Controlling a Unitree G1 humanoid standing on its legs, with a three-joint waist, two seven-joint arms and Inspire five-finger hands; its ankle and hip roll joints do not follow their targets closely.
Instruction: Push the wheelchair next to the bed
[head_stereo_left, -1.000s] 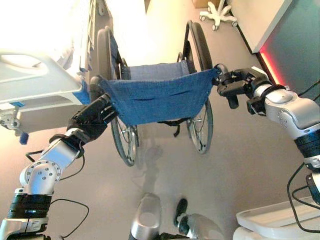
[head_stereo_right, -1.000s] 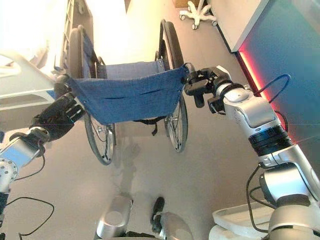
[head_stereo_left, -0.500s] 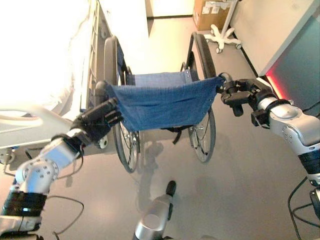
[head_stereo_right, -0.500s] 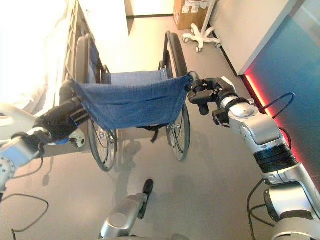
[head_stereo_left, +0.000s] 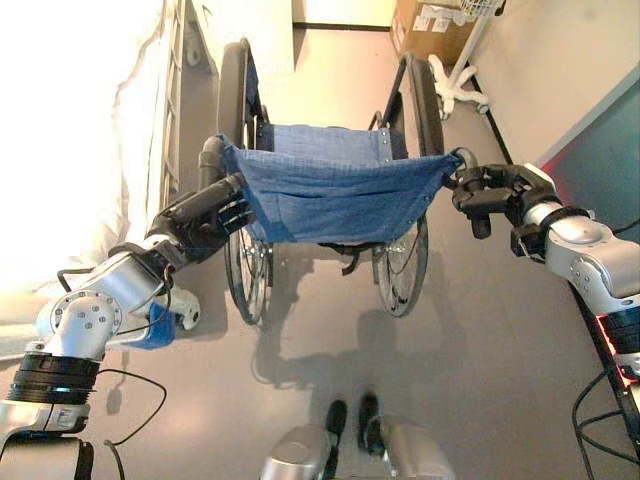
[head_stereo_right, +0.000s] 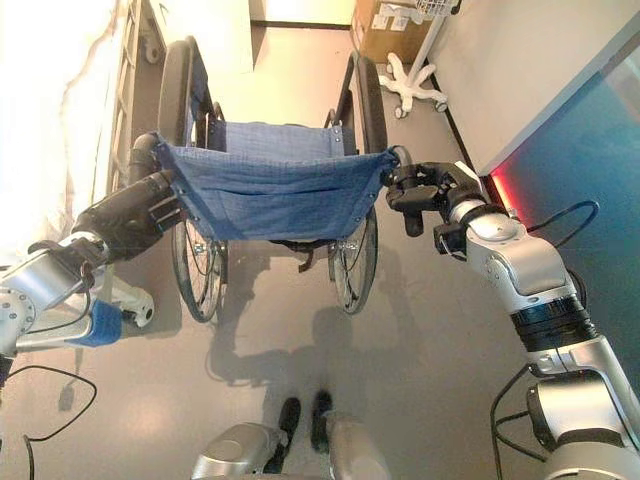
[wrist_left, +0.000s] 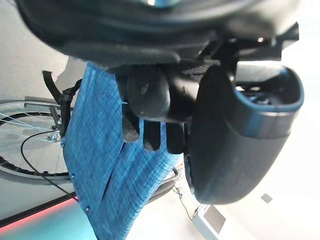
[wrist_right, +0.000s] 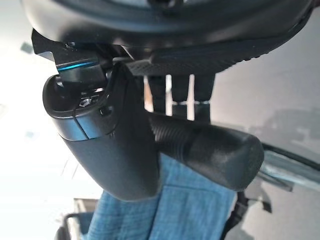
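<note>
Eye views: stereo pair on the head, pitched steeply down, mid-range. Both share the wheelchair (head_stereo_left: 335, 190) from behind, the bed (head_stereo_left: 70, 130) on the left, and the floor. Left wrist view: very close, looking along the left hand (wrist_left: 165, 100) at blue backrest fabric. Right wrist view: equally close, along the right hand (wrist_right: 115, 135) over the push handle (wrist_right: 205, 150).

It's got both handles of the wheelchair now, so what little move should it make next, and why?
Probably keep rolling it straight ahead. The left hand and right hand are each curled round a push handle of the wheelchair, whose left wheel already runs close beside the bed and roughly parallel to it, so little steering seems needed.
</note>
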